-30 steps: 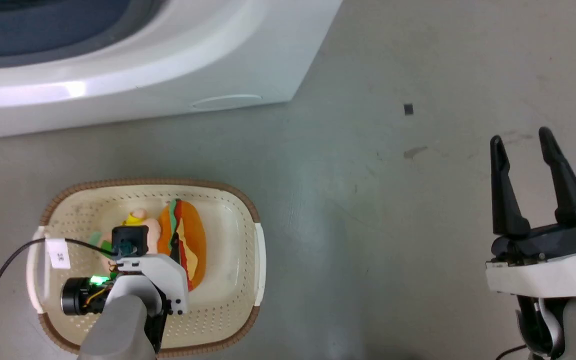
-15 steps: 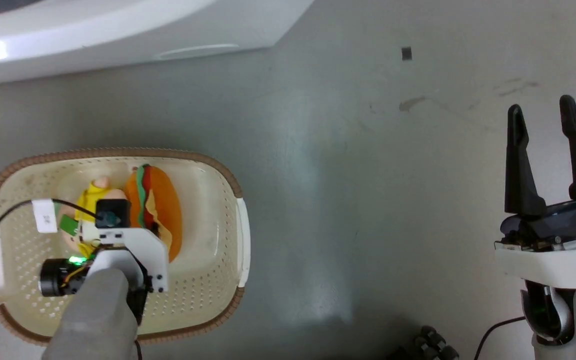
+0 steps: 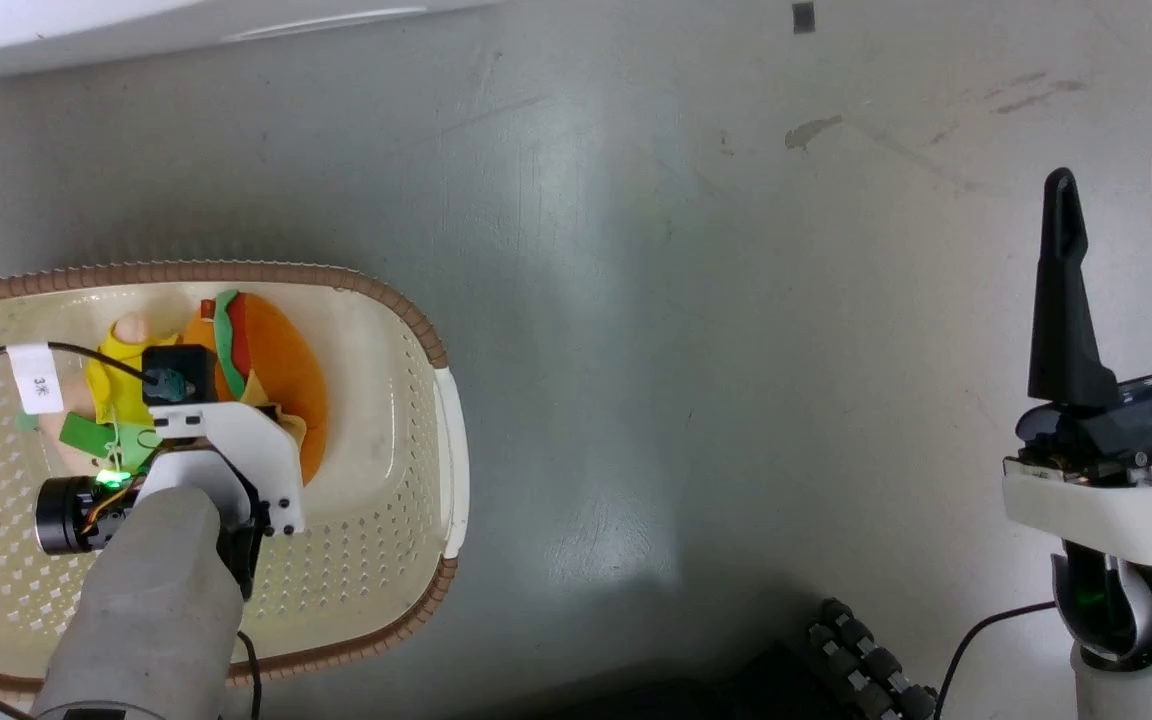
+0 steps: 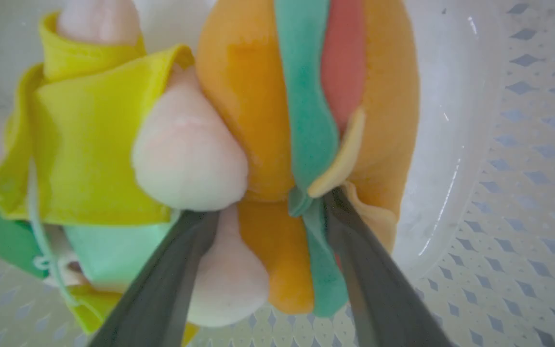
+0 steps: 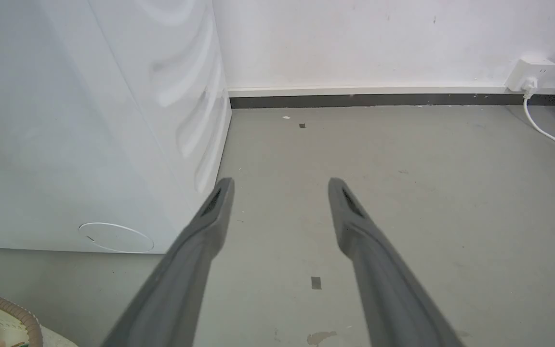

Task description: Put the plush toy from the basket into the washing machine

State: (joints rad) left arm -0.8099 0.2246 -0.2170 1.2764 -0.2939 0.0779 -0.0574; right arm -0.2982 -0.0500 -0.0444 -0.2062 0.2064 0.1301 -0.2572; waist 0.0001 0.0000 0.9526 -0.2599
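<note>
The plush toy point(image 3: 271, 365) is lying in the far part of the basket point(image 3: 441, 440), with the pink figure in its yellow top on the left and the orange burger cushion joined to it on the right. The green-white tag is sticking out at the near left.

Your left claw point(image 4: 268, 207) is reaching down onto the toy with its fingers spread. One tip is tucking under the pink limb, the other is touching the burger's green layer, and the orange bun is sitting between them. The claw is not squeezing yet, judging by the unflattened fabric.

The toy is looking light, soft and squashy, so expect it to give and sag when you're lifting. A thin felt flap will probably slip out of the grip. You're better off biting deep across the stuffed bun or the seam where figure and cushion join, so the whole thing is coming up as one.

The basket is sitting on the floor point(image 3: 686, 350) at the near left. The washing machine point(image 5: 89, 144) is standing at the far left. Your right claw point(image 3: 1116, 170) is hanging spread and empty over the floor at the right, well apart from the basket.
</note>
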